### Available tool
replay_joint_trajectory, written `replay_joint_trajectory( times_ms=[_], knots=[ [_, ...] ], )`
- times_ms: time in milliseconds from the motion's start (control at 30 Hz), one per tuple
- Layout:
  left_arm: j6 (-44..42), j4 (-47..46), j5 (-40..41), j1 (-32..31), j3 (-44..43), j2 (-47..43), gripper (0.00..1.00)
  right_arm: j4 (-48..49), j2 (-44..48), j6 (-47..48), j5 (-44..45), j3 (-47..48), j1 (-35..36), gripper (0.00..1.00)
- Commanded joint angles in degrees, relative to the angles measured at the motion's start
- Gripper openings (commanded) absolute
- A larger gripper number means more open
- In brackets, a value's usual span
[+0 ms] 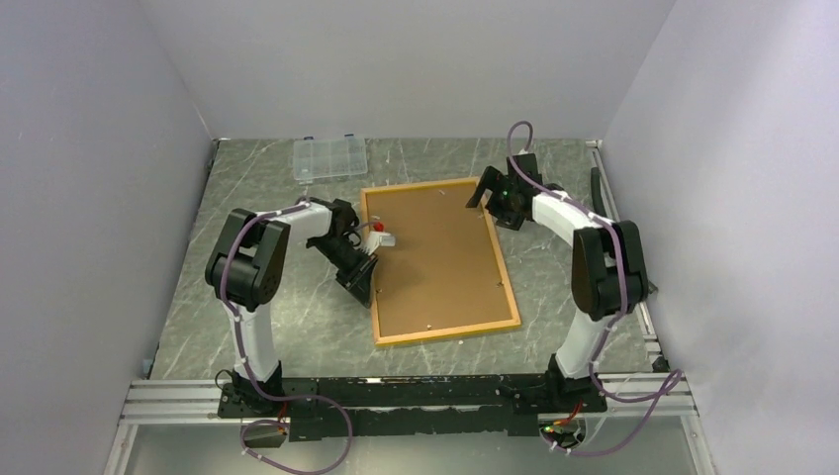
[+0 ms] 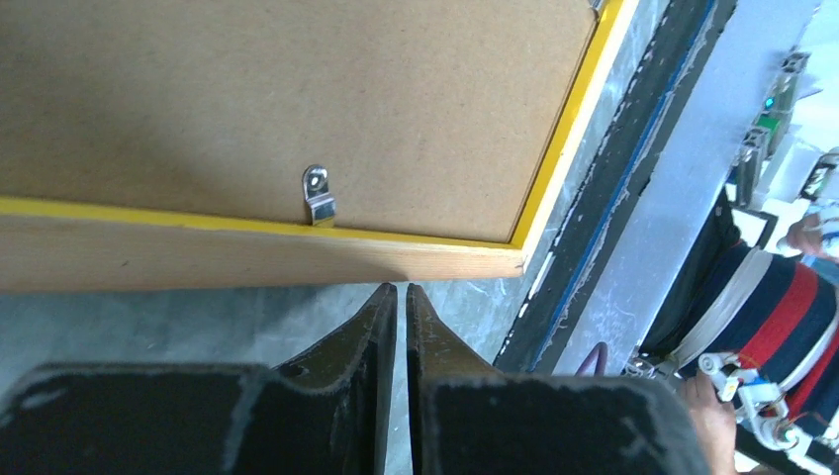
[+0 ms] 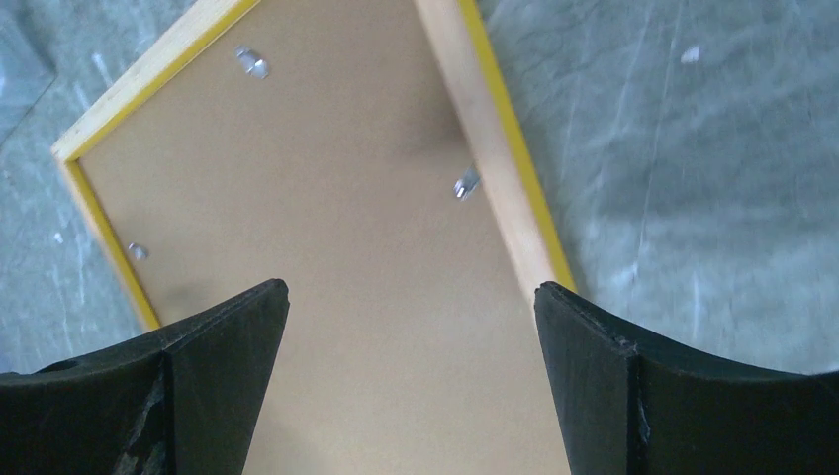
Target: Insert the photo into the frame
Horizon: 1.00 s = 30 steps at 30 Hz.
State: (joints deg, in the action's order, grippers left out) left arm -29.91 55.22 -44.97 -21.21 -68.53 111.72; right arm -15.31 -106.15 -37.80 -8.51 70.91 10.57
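As the scene is viewed from above, a large rectangular picture frame with a thin yellow-orange border (image 1: 445, 332) is seen lying back side up on a grey-green marbled table (image 1: 277, 317), between the two arms. A plain brown backing board (image 1: 435, 257) is seated inside it, and small silver metal clips (image 2: 318, 195) are turned over the board's edges.

The left gripper (image 2: 401, 297) is held low beside the frame's left side. Its fingertips are pressed almost together with only a thin slit between them, nothing is clamped, and they stop just short of the pale wooden outer edge. The right gripper (image 3: 411, 297) is held above the far right part of the board with its jaws spread wide apart and nothing between them.

The photo is not visible in any view; whether it lies beneath the board cannot be told. A small clear plastic compartment box (image 1: 329, 156) sits near the far edge of the table, close to the frame's far left corner.

The task is judged to be either at its very start or very nearly done. If no photo lies under the board, the clips would have to be turned aside, the board lifted out, the photo laid in and the back closed.
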Motion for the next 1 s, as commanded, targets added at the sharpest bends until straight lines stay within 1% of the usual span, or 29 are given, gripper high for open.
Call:
replay_joint_trajectory(
  times_ms=[0, 100, 167, 233, 333, 467, 667, 800, 967],
  knots=[
    [0.38, 1.64, -6.3, 4.92, -2.27, -2.67, 0.14, -2.45, 12.22, -1.01, 7.0, -4.52, 3.44, 0.99],
    [3.8, 0.97, -10.62, 11.3, -4.61, -1.8, 0.17, -1.67, 17.67, -4.38, 6.69, -8.8, 8.5, 0.98],
    [5.92, -0.05, -12.69, 13.76, -5.55, -0.17, 0.19, 0.89, 19.83, -7.66, 4.2, -11.67, 12.7, 0.96],
    [8.75, -1.94, -13.85, 14.17, -5.74, 1.58, 0.25, 3.9, 19.91, -11.21, 0.45, -13.59, 18.34, 0.94],
    [13.77, -6.28, -16.57, 14.0, -5.03, 4.29, 0.34, 7.29, 16.65, -16.68, -2.62, -14.81, 24.58, 0.9],
    [15.25, -8.41, -15.97, 13.94, -5.89, 7.96, 0.36, 11.8, 13.9, -22.84, -2.23, -15.12, 29.82, 0.88],
    [15.24, -8.81, -16.42, 13.92, -6.7, 10.0, 0.34, 14.07, 7.78, -26.54, -3.74, -10.27, 34.12, 0.86],
    [14.92, -9.27, -16.29, 13.85, -5.92, 9.92, 0.32, 15.08, 4.71, -27.87, -6.22, -9.22, 34.74, 0.84],
    [14.76, -9.63, -15.95, 13.93, -5.3, 9.26, 0.31, 17.23, 0.96, -28.72, -10.45, -7.63, 35.08, 0.83]
  ],
)
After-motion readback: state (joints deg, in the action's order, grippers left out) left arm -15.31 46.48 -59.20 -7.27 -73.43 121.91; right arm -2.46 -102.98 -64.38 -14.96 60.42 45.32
